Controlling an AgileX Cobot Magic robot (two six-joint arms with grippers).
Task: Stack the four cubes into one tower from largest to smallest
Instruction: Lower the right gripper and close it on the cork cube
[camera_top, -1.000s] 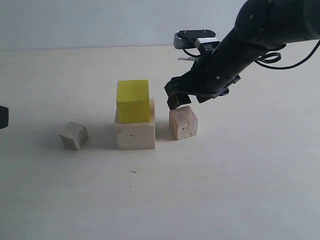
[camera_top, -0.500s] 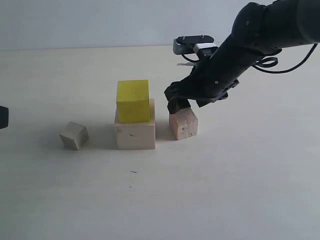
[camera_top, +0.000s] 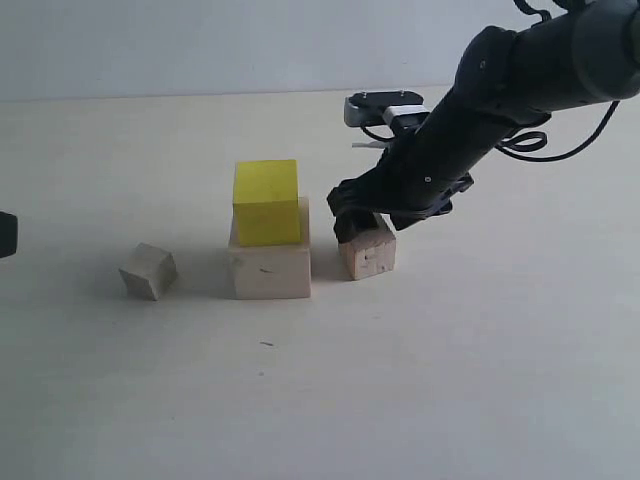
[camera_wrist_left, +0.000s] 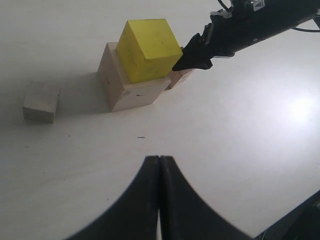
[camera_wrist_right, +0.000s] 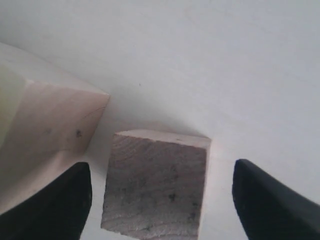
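The matte black right arm (camera_top: 520, 75) is built of thick, rounded segments with smooth shells that catch a faint sheen. Near its wrist sits a small black camera housing (camera_top: 368, 104) with rounded corners, joined to a white block (camera_top: 403, 113). Thin black cables (camera_top: 525, 143) loop out from the arm's side, and 1 more curves off toward the picture's edge. The right gripper (camera_top: 362, 222) is also black, with a blocky, angular body. In the right wrist view its 2 fingers (camera_wrist_right: 57, 202) appear broad, dull black and round-tipped. The left gripper (camera_wrist_left: 160, 165) has 2 black fingers (camera_wrist_left: 142, 200) shaped like horns, wide at the base and narrowing to thin tips.
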